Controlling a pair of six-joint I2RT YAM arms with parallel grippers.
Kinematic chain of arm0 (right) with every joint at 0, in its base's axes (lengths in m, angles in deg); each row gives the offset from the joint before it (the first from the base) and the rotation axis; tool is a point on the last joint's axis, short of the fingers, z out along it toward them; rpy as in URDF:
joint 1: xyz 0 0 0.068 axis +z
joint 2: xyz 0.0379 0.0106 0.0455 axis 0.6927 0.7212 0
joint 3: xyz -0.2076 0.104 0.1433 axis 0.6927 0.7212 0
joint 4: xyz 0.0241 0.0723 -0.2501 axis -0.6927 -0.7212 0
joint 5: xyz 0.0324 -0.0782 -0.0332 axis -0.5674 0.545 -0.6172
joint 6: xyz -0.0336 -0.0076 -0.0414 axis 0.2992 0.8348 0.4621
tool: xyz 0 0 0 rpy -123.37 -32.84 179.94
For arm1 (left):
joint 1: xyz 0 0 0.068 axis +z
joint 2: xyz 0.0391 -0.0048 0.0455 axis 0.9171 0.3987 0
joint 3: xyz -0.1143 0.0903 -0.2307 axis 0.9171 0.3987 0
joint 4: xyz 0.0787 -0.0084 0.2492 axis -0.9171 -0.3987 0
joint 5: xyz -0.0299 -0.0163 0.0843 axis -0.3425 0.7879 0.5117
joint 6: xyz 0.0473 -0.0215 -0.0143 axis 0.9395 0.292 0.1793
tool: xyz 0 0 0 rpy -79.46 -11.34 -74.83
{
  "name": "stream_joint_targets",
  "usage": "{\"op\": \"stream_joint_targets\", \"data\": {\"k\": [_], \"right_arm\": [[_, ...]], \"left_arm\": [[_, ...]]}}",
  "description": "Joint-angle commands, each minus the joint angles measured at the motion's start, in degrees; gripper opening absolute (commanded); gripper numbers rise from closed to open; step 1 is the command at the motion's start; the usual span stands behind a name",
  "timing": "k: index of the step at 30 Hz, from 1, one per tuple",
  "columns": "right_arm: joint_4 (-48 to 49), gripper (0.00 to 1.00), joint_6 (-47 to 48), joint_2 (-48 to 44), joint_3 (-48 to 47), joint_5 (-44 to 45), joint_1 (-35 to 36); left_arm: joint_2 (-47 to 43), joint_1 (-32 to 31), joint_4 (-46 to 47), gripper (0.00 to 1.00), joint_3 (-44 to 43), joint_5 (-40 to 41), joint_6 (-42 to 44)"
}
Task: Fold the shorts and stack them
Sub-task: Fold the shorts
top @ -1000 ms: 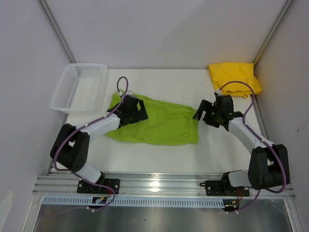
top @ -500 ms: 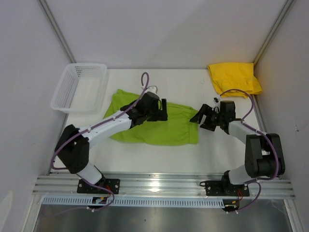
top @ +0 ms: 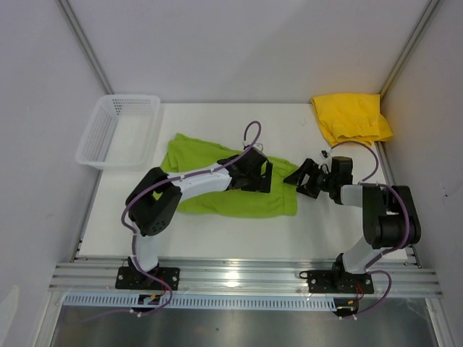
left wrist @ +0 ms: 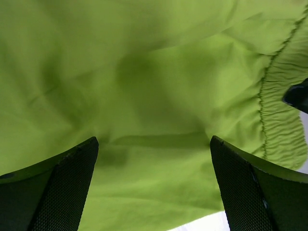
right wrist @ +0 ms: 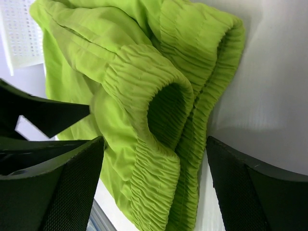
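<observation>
The lime green shorts [top: 206, 191] lie spread across the middle of the table, elastic waistband [right wrist: 168, 106] at their right end. My left gripper [top: 266, 177] hovers open over the cloth near that waistband; its view shows only green cloth [left wrist: 144, 72] between the wide-apart fingers [left wrist: 153, 144]. My right gripper [top: 296, 177] is low at the waistband's right edge, open. The bunched, gaping waistband sits in the gap between the right gripper [right wrist: 154, 142] fingers. The two grippers face each other closely. The yellow shorts [top: 351, 117] lie folded in the far right corner.
A white mesh basket [top: 119, 130] stands at the far left of the table. Walls close in the table on the left, back and right. The left gripper's dark fingers [right wrist: 48, 113] show in the right wrist view, just beyond the waistband.
My left gripper has swept right across the green shorts, from just left of their middle to near the waistband. My right gripper has dropped lower and turned toward the waistband. Both stayed open.
</observation>
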Motion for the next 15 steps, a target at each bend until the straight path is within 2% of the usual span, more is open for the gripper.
{"op": "stream_joint_targets", "data": {"k": [1,7,15], "right_arm": [[5.6,0.88,-1.1,2.7,1.4,-1.7,-0.3],[10.0,0.88,-3.1,5.4,2.6,-2.8,0.0],[15.2,0.87,-5.5,9.7,3.5,-2.1,4.1]], "left_arm": [[2.4,-0.8,-0.7,0.99,-3.9,-0.1,0.9],[6.0,-1.0,-2.1,0.99,-4.2,1.8,0.7],[9.6,-1.9,-3.2,0.99,-5.9,2.9,0.9]]}}
